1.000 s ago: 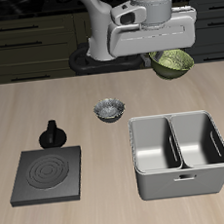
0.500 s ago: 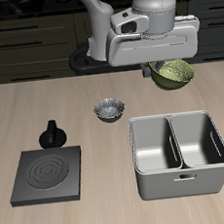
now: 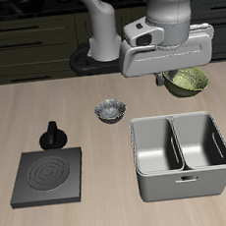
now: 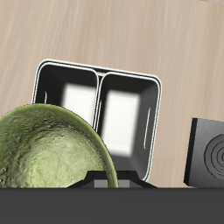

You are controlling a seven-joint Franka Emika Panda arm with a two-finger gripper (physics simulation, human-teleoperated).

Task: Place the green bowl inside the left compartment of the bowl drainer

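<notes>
The green bowl (image 3: pixel 187 80) hangs tilted in the air just behind the bowl drainer (image 3: pixel 184 180), with my gripper (image 3: pixel 173 77) shut on its rim. In the exterior view the bowl is in line with the bin farther from the stove plate. The left compartment (image 3: pixel 155 145) is the bin nearer the stove plate, and nothing lies in it. In the wrist view the green bowl (image 4: pixel 48 149) fills the foreground and covers one corner of the bowl drainer (image 4: pixel 99 68). The left compartment (image 4: pixel 122 118) shows open beyond it. My fingertips are mostly hidden by the hand.
A grey-white patterned bowl (image 3: pixel 110 110) sits on the table behind the drainer's stove-side corner. A flat black stove plate (image 3: pixel 49 176) lies toward the front, with its small black knob behind it. My dark base stands at the table's back.
My gripper has carried the green bowl sideways, away from the stove side, and down and forward toward the drainer's back edge. Nothing on the table has moved.
</notes>
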